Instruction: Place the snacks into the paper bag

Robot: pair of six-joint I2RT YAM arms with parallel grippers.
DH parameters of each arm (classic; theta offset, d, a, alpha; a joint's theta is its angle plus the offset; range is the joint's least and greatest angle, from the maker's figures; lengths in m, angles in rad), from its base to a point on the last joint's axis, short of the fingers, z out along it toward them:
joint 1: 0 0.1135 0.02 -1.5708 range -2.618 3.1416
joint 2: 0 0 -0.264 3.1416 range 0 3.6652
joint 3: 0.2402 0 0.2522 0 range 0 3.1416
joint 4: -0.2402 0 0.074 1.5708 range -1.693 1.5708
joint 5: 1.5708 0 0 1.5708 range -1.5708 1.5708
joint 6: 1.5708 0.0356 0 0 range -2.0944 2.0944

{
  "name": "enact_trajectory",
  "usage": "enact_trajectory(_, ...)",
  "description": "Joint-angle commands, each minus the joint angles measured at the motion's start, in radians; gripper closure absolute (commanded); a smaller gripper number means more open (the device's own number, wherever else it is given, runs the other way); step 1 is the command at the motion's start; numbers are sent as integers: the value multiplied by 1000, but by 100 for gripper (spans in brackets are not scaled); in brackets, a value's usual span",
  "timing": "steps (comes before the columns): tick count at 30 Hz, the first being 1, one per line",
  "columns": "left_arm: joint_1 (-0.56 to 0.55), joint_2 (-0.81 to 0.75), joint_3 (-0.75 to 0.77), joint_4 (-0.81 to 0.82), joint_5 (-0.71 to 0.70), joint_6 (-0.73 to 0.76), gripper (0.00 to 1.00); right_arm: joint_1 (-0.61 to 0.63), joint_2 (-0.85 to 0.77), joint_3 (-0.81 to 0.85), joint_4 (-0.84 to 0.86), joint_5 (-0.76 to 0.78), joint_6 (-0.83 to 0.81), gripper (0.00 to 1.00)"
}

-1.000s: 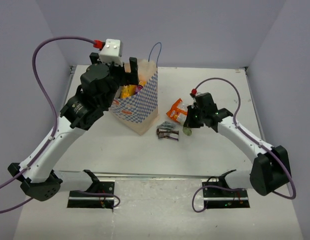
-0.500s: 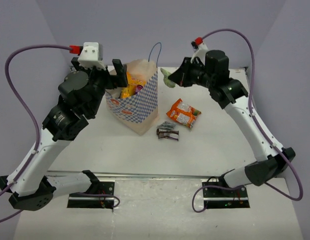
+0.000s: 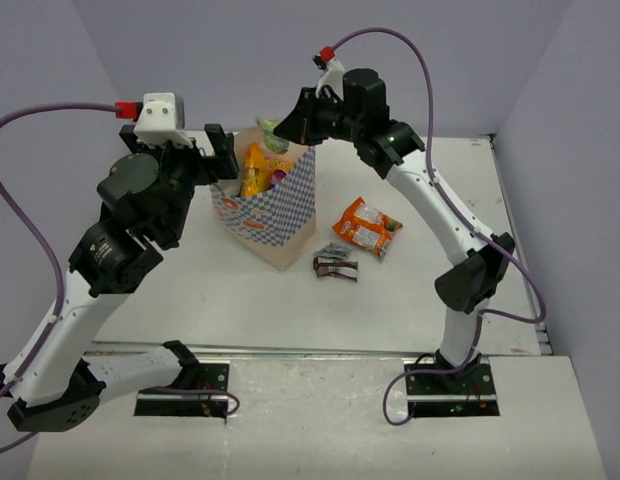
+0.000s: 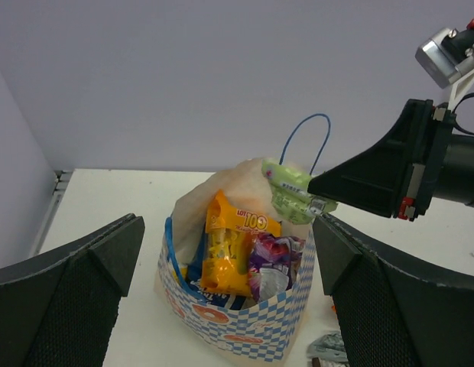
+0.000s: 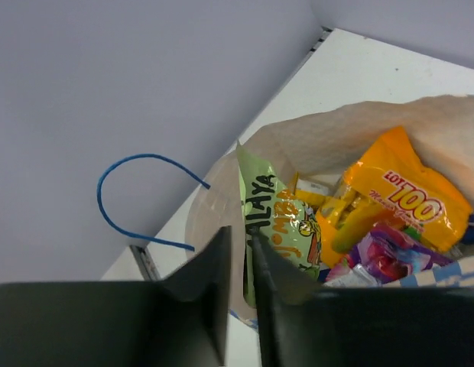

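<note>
**Right arm over the bag mouth, green packet in its jaws**

The right jaws are narrow and pinch one edge of the green packet [image 4: 292, 191]. The packet sticks out ahead of the jaws, its long axis roughly across them. It hangs just above the far rim of the paper bag [image 3: 280, 215], on the side of the blue handle [image 5: 137, 202]. The open mouth lies below and slightly nearer. The yellow-orange bag [image 4: 229, 252] and purple packet [image 4: 274, 256] stand inside. The left jaws are wide, holding nothing, beside the bag's left side. The orange packet [image 3: 367, 227] and brown bar [image 3: 336, 265] lie on the surface [image 3: 410, 300], right of the bag and nearer the right arm. Judgement: letting go here should drop the packet in, though it may catch the far rim.
</note>
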Motion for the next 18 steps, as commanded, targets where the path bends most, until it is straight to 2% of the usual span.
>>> enact_trajectory(1,1,-11,-40,52,-52,51,0,39,28,100,84,-51,30,74)
enact_trajectory(2,1,-8,-45,63,-50,60,0,43,48,105,121,-62,47,50)
enact_trajectory(3,1,-5,-52,70,-50,65,0,48,54,109,130,-58,59,2)
enact_trajectory(7,1,13,-46,104,-52,92,0,49,17,88,172,5,65,1)
enact_trajectory(12,1,31,-40,129,-52,115,0,26,-88,17,120,44,38,1)
enact_trajectory(15,1,41,-34,110,-41,105,0,19,-214,-209,110,100,-5,1)
enact_trajectory(18,1,39,-38,89,-33,79,0,11,-312,-364,110,191,-45,1)
